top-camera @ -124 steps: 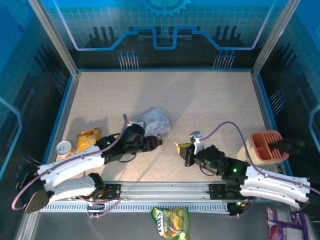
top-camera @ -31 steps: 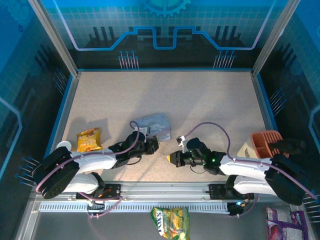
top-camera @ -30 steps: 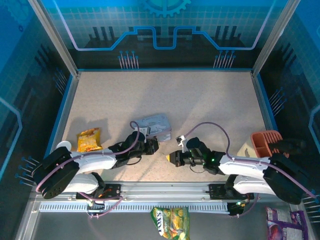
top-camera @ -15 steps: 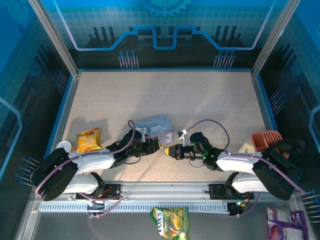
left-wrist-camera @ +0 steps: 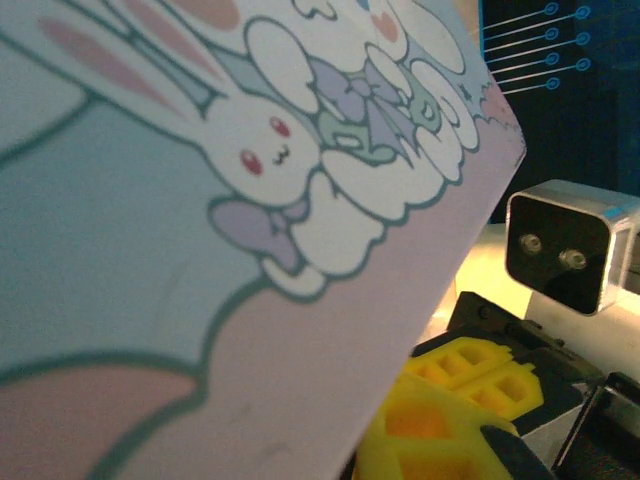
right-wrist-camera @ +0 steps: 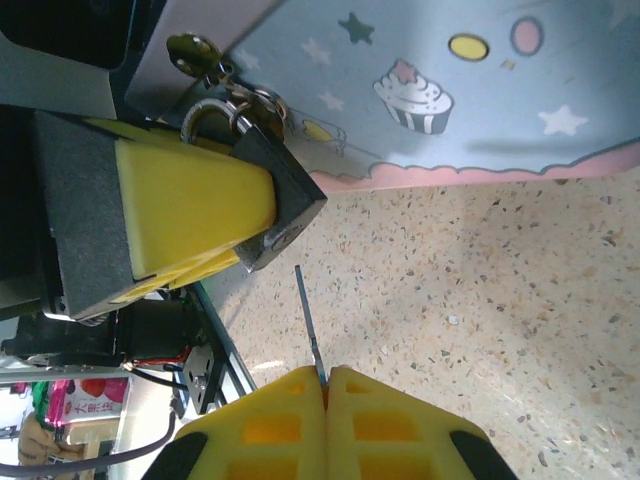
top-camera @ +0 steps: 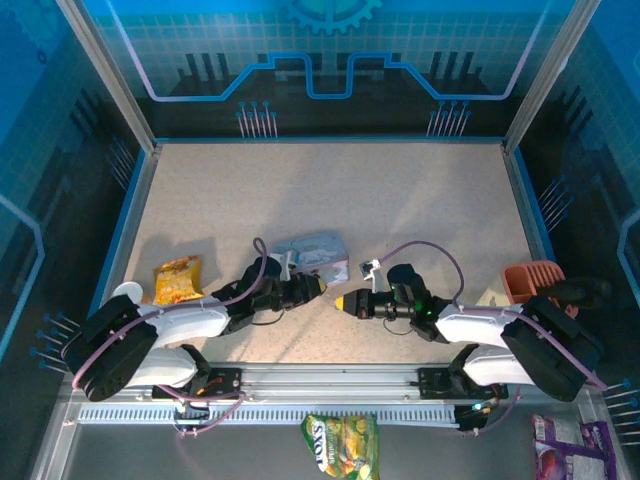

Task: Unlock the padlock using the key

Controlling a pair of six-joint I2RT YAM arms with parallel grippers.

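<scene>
Over the last few seconds the right gripper (top-camera: 343,301) had swung down and leftward toward the left gripper (top-camera: 314,287), so that in the top view the two yellow tips faced each other, near but apart, at the near middle of the table (top-camera: 400,200); the tin (top-camera: 318,248) had shifted slightly to the right with the left arm. The right gripper was fully closed, its fingers pressed together on the key (right-wrist-camera: 308,322), whose thin blade stuck out from between them. In the right wrist view the blade pointed up at the padlock (right-wrist-camera: 283,205) and its tip stopped just short of the dark body, not touching it. The left gripper was nearly closed and clamped on the padlock, the black body lying against a yellow finger with one corner jutting past the fingertip. The silvery shackle (right-wrist-camera: 200,115) curved up from the body toward the tin's edge, where a small brass piece hung beside it. The tin lay just behind the left gripper, with a cupcake and stars printed on the side facing the right wrist camera. The left wrist view showed the tin's bunny print very close, and the right gripper's yellow fingers below it. A yellow snack bag (top-camera: 177,278) lay at the left of the table and an orange holder (top-camera: 528,282) at the right
</scene>
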